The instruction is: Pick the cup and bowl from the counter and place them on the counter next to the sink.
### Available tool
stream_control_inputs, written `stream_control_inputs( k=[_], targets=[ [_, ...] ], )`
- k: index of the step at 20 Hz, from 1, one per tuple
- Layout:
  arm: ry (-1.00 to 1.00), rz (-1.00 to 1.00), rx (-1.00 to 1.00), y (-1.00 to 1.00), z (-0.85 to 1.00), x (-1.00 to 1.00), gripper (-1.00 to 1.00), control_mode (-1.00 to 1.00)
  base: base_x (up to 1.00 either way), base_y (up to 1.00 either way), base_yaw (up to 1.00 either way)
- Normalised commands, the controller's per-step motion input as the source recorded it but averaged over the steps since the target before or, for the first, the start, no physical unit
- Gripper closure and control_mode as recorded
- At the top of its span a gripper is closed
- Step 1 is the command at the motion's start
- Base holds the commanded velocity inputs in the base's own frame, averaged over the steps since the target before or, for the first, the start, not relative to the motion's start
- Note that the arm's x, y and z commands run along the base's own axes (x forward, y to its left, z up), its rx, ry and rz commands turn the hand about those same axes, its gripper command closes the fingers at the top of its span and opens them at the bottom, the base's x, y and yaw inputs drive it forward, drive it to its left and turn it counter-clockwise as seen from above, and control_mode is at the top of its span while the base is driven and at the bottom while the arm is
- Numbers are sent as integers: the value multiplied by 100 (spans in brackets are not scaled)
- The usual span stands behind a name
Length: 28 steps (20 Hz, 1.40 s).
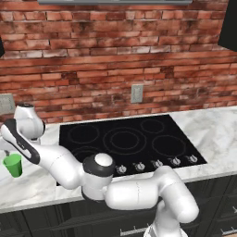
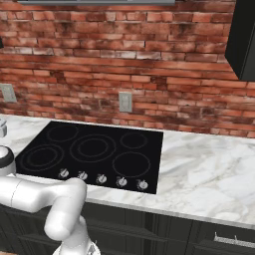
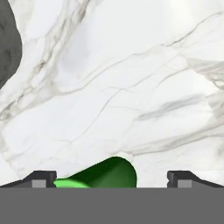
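Note:
The green cup (image 1: pixel 13 165) stands upright on the white marble counter (image 1: pixel 32 185), left of the cooktop. My arm stretches left across the counter's front, and the hand comes down just above the cup at the left edge of the left base view. In the hand view the cup (image 3: pixel 103 175) lies low between the two fingertips (image 3: pixel 43 178). My gripper (image 3: pixel 111 178) is open wide around it without touching it. A dark grey rounded shape (image 3: pixel 6 39) sits at the upper left of the hand view; I cannot tell whether it is the bowl. The sink is out of view.
A black glass cooktop (image 1: pixel 127 141) with a row of knobs along its front fills the middle of the counter. Behind it rises a brick wall with an outlet (image 1: pixel 136 93). Right of the cooktop lies bare marble (image 2: pixel 204 169). A dark cabinet (image 2: pixel 244 35) hangs at the upper right.

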Motion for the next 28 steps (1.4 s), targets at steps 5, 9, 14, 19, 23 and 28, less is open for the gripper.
stream_control_inputs(
  k=[5, 9, 14, 19, 23, 28],
  targets=[
    [1, 0, 0, 1, -27, 0, -100, -100, 0, 0, 0],
    [0, 0, 0, 5, -9, 0, -100, -100, 0, 0, 0],
    [0, 0, 0, 0, -20, 0, -100, -100, 0, 0, 0],
    [0, 0, 0, 0, 0, 0, -100, -100, 0, 0, 0],
    [0, 0, 0, -3, 0, 0, -100, -100, 0, 0, 0],
    [0, 0, 2, -16, -1, -11, -100, -100, 0, 0, 0]
  ],
)
